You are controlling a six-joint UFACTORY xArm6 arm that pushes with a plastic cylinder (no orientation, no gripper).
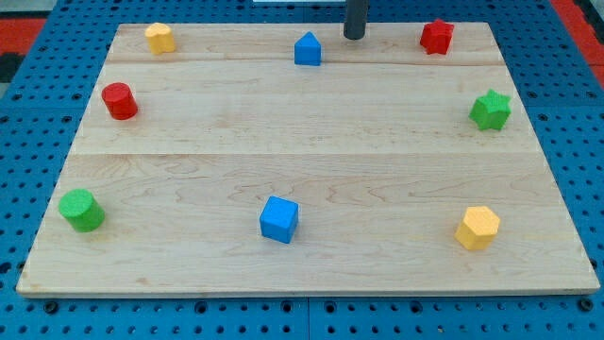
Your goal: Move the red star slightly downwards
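Observation:
The red star (436,36) lies near the top right corner of the wooden board (311,142). My tip (354,37) stands at the board's top edge, to the left of the red star and apart from it. It is just right of the blue house-shaped block (308,48), with a small gap between them.
A yellow heart-shaped block (159,38) sits top left, a red cylinder (120,100) at the left, a green cylinder (82,210) bottom left. A blue cube (278,218) lies bottom centre, a yellow hexagonal block (478,228) bottom right, a green star (491,110) at the right.

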